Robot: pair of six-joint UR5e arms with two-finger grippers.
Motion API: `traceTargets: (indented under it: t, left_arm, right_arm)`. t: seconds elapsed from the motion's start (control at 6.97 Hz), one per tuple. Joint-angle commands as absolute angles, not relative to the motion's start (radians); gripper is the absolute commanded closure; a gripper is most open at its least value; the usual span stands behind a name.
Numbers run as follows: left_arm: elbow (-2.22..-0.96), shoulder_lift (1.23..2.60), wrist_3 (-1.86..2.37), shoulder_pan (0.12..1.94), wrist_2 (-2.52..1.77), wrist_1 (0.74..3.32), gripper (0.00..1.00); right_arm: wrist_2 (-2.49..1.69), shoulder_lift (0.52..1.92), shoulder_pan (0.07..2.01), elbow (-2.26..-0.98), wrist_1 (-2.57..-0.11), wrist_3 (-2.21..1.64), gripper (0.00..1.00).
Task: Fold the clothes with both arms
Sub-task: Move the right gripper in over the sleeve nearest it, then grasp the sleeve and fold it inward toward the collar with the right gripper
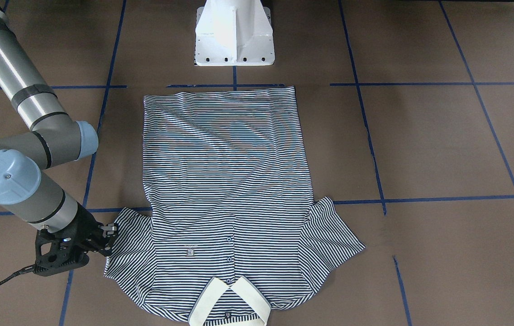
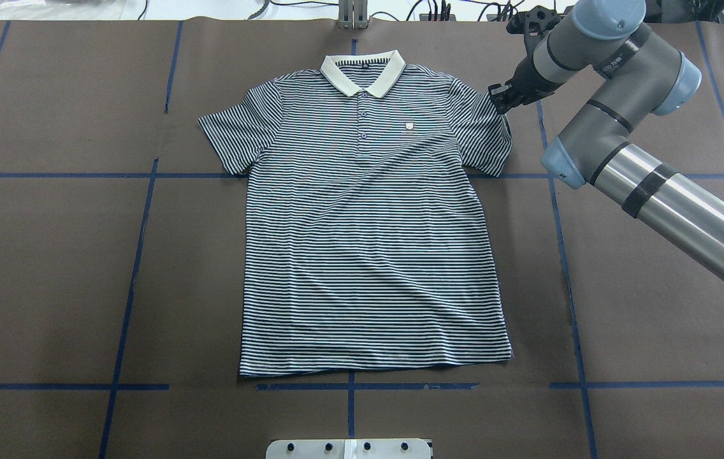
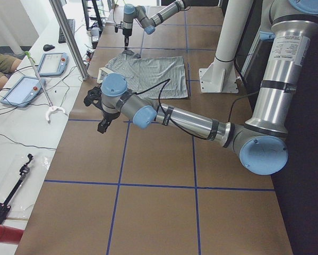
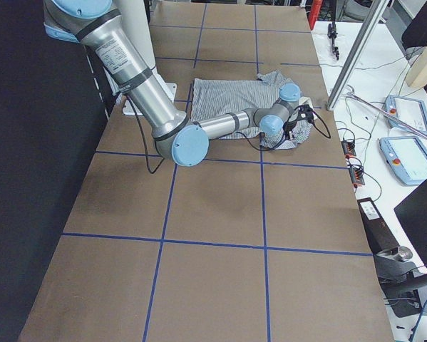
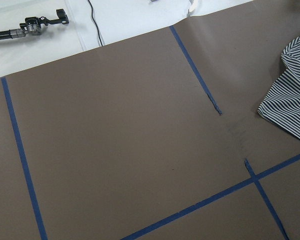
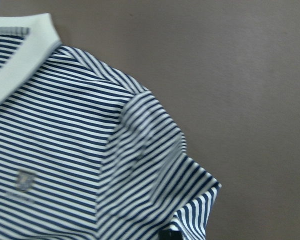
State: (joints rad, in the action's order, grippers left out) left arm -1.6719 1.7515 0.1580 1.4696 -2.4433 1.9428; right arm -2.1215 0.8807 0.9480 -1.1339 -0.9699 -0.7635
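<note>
Shirt (image 2: 368, 223) lies flat on bench (image 2: 50, 255), collar on the side away from the base. Right jaws (image 2: 501, 102) touch its sleeve hem; they're pinching it. Left jaws (image 3: 102, 126) are well off the other sleeve, state unclear. Bench shows past every shirt edge.

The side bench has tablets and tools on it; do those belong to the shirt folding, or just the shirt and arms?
For the job: striped polo shirt; right arm, fingers at a sleeve; left arm, off to one side.
Lying about: two tablets; black tool; white pedestal.
</note>
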Motion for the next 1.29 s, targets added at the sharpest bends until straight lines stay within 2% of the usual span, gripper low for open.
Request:
traceTargets:
  t: [0.0,0.14,0.29,0.43,0.57,0.72,1.15]
  left_arm:
    - [-1.666,1.749,0.156,1.470,-2.442,1.950,0.00]
    - [-1.666,1.749,0.156,1.470,-2.442,1.948,0.00]
    - [-1.666,1.749,0.156,1.470,-2.441,1.948,0.00]
    - [-1.667,1.753,0.158,1.470,-2.441,1.945,0.00]
    - [-1.667,1.758,0.160,1.470,-2.442,1.942,0.00]
    - [-1.667,1.764,0.161,1.470,-2.441,1.941,0.00]
    - [-1.654,1.811,0.275,1.419,-2.430,1.947,0.00]
  right_arm:
    - [-2.138,0.769,0.902,-1.151,-1.001,-0.800,1.00]
    - [-2.094,0.670,0.884,-1.105,-1.100,-0.801,1.00]
    - [-2.041,0.535,0.861,-0.937,-1.109,-0.801,1.00]
    - [-1.996,0.481,0.847,-0.846,-1.105,-0.801,1.00]
    - [-1.990,0.492,0.835,-0.847,-1.074,-0.801,0.01]
    - [-1.971,0.523,0.831,-0.847,-1.002,-0.802,0.00]
    - [-1.970,0.532,0.850,-0.856,-1.034,-0.863,0.00]
